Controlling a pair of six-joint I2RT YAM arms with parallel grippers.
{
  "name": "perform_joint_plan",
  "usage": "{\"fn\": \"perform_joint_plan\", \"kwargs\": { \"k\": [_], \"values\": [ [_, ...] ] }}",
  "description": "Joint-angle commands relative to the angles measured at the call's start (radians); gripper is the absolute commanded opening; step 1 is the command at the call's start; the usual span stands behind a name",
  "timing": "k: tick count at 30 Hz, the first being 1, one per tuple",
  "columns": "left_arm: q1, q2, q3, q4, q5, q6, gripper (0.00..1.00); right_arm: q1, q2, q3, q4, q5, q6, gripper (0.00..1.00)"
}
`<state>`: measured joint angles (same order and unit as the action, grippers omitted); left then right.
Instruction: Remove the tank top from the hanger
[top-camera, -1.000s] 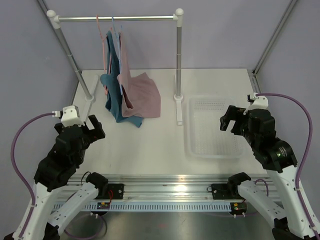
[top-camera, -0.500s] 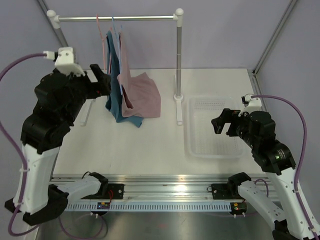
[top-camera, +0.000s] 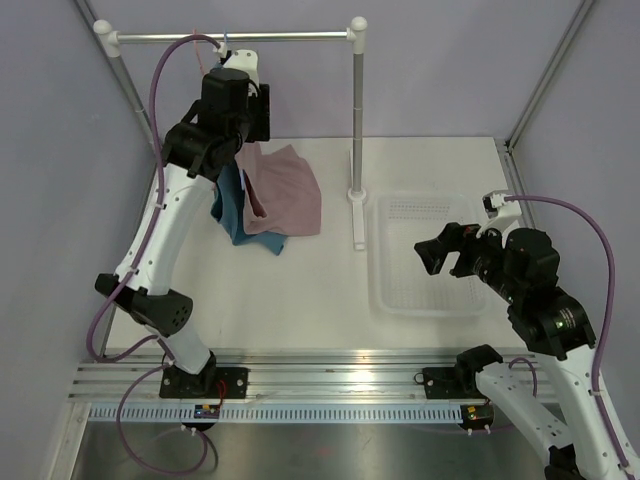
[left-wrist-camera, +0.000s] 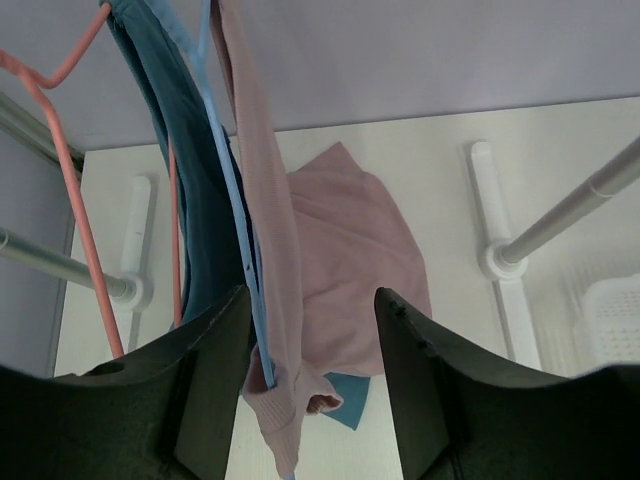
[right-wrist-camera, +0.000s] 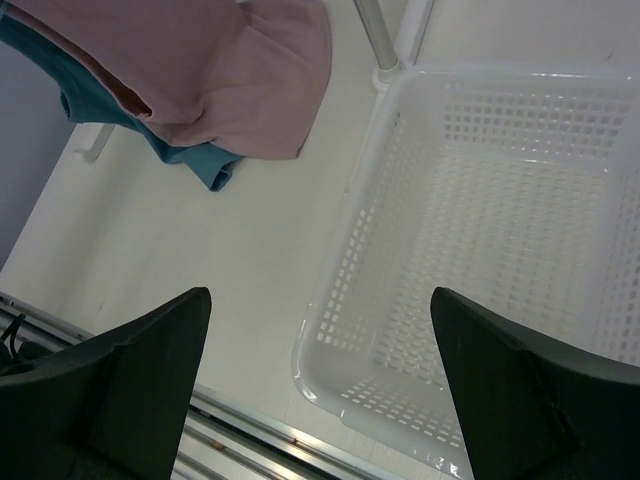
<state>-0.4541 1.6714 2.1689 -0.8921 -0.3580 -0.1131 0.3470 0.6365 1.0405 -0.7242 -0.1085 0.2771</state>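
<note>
Left fingers (left-wrist-camera: 205, 385) are half closed and grip nothing, up by the rail (top-camera: 300, 36) with the tank top (left-wrist-camera: 345, 260) and hanger (left-wrist-camera: 232, 215) showing between them. I see the tank top hung on the hanger, its hem pooled on the counter (top-camera: 300, 290) beside a teal top (left-wrist-camera: 190, 180). Right fingers (right-wrist-camera: 150, 370) gape empty above the basket (right-wrist-camera: 325, 295).

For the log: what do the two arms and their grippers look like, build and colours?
Both the left arm and right arm have white tubular links with bulky black joint housings. A looping purple cable runs to a white block at each wrist. The left gripper and right gripper each have two broad matte black fingers.
</note>
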Motion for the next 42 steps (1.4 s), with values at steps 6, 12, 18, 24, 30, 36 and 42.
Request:
{"fn": "perform_joint_plan", "kwargs": {
  "k": [6,12,18,24,30,36,42],
  "values": [
    [0.068,0.031,0.014,0.050,-0.032,0.019,0.52,0.007,0.005,-0.034,0.074,-0.077,0.001,0.99],
    [0.103,0.056,0.015,0.048,0.005,0.020,0.21,0.006,0.025,-0.051,0.103,-0.103,0.004,0.98],
    [0.134,0.088,0.020,0.045,0.053,0.015,0.35,0.007,0.028,-0.054,0.109,-0.103,0.001,0.98],
    [0.135,0.137,0.089,0.013,0.080,0.013,0.03,0.006,0.032,-0.053,0.109,-0.105,-0.001,0.97],
    [0.134,0.140,0.175,-0.024,0.080,-0.017,0.00,0.007,0.041,-0.048,0.115,-0.100,-0.003,0.98],
    [0.127,0.094,0.250,-0.031,0.114,-0.023,0.00,0.006,0.058,-0.042,0.126,-0.108,0.000,0.98],
    [0.089,0.027,0.249,-0.034,0.123,-0.017,0.00,0.006,0.065,-0.036,0.131,-0.111,0.005,0.98]
  ]
}}
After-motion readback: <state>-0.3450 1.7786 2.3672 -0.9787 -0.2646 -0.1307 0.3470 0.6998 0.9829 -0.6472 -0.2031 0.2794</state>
